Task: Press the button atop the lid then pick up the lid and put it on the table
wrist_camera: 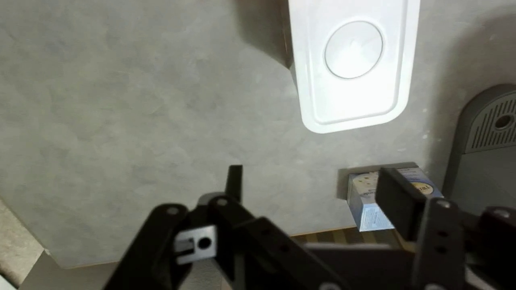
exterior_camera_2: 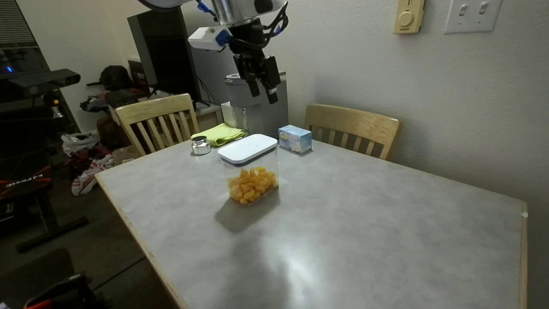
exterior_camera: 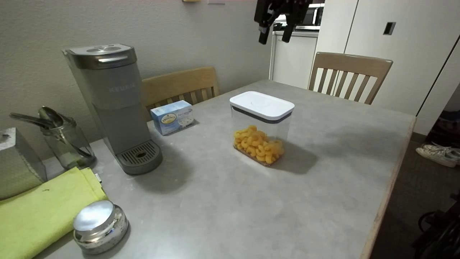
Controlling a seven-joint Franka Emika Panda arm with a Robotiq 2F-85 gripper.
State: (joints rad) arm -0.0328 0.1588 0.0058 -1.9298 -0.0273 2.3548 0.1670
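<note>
The white rounded-rectangle lid sits on a clear container holding orange pasta, and it also shows in an exterior view. In the wrist view the lid is at the top, partly cut off by the frame edge. The button is a round white outline in the lid's middle, lying about flush with it. The container stands on the grey table. My gripper is open and empty, well above the table and apart from the lid. It also shows in an exterior view and the wrist view.
A blue tea box and a grey coffee maker stand along the wall side. A glass jar with cutlery, a yellow cloth and a silver jar are nearby. Chairs stand at the table edges.
</note>
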